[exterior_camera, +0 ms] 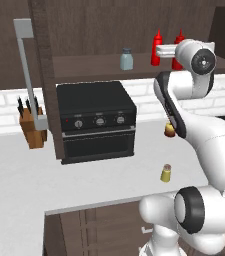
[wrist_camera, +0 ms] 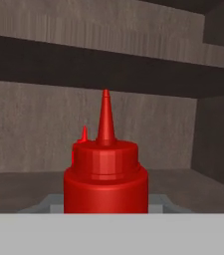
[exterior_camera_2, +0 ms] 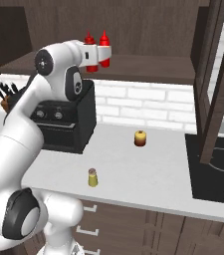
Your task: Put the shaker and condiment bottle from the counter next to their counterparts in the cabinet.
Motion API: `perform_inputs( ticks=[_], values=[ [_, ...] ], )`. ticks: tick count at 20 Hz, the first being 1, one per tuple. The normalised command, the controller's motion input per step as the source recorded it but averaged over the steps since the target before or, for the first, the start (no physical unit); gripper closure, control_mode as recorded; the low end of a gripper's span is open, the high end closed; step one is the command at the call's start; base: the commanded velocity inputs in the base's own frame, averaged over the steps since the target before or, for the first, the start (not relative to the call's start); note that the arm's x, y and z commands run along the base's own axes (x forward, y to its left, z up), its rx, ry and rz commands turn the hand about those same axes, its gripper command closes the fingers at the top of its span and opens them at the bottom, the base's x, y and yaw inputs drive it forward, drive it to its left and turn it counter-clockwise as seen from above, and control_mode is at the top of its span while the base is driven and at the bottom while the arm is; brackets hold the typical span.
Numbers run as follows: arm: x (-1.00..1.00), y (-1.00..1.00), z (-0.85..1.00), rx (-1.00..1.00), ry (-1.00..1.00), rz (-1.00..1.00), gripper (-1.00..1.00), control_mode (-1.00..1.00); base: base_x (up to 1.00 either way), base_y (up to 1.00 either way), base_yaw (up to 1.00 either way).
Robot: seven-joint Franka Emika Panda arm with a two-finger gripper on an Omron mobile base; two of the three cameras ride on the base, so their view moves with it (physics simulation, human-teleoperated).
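1. The fingers (wrist_camera: pixel 106 211) are closed narrowly on the condiment bottle (wrist_camera: pixel 106 174), held up at the cabinet (exterior_camera: pixel 84 30) shelf.
2. Its taller counterpart (wrist_camera: pixel 84 135) stands just behind.
3. Set the bottle down upright beside it before letting go.
4. The shaker (exterior_camera: pixel 166 173) waits on the worktop (exterior_camera: pixel 24 185).

My left base view sits behind the arm (exterior_camera: pixel 194 125) on its left, looking forward and down over the counter (exterior_camera: pixel 24 170) toward the cabinet (exterior_camera: pixel 99 70) shelf. My right base view looks from behind on the other side, facing the same way, with the arm at lower left. Both share the counter, the black oven (exterior_camera_2: pixel 66 122) and the shelf. My hand view sits very near a red bottle (wrist_camera: pixel 106 174), looking level into the shelf.
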Motion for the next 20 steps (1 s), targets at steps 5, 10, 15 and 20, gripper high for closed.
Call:
perform_inputs(
  ticks=[5, 10, 15, 20],
  values=[
    [0.12, -0.20, 0.00, 0.00, 0.00, 0.00, 1.00, -1.00, 0.00, 0.00, 0.00],
    [0.05, -0.05, 0.00, 0.00, -0.01, 0.01, 1.00, -1.00, 0.00, 0.00, 0.00],
    [0.08, 0.00, -0.08, 0.00, 0.00, 0.01, 1.00, -1.00, 0.00, 0.00, 0.00],
    [0.10, 0.00, -0.18, 0.00, 0.00, 0.00, 1.00, -1.00, 0.00, 0.00, 0.00]
  ],
)
